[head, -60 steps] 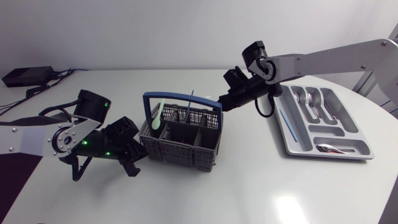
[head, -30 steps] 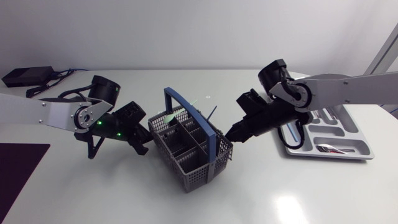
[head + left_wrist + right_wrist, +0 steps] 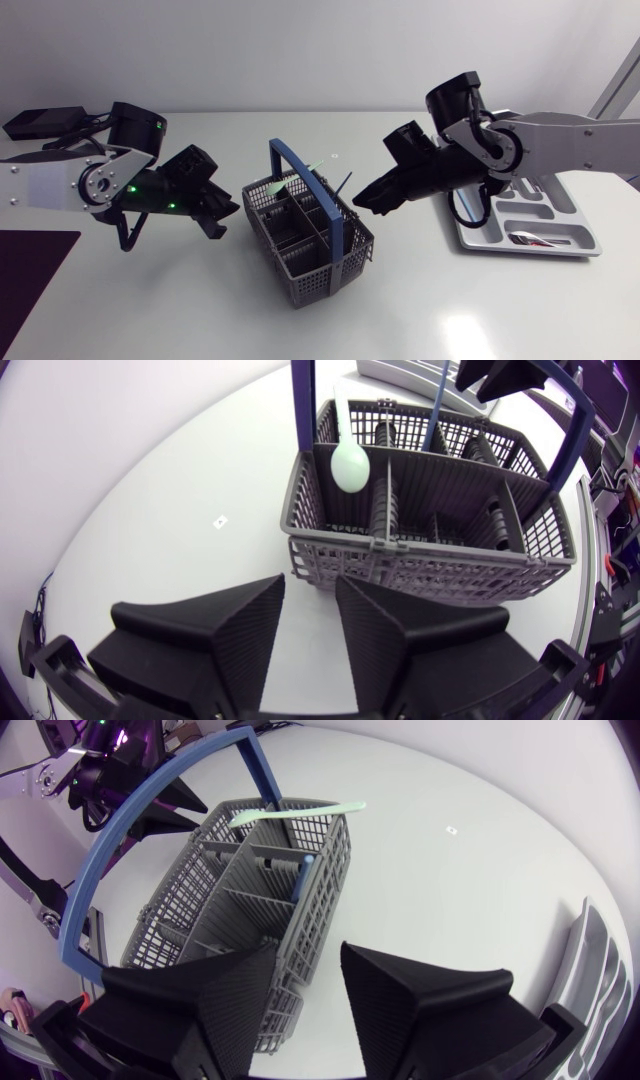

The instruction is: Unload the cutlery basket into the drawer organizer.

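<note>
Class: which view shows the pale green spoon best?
Left wrist view: the spoon shows bowl and handle, close up. Right wrist view shows it smaller and farther; head view, just a sliver.

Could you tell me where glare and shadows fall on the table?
Head view: a bright glare patch on the table, a soft shadow under the cutlery basket. Left wrist view: a faint shadow at the basket's foot, ahead of the left gripper. Right wrist view: evenly lit, no glare.
</note>
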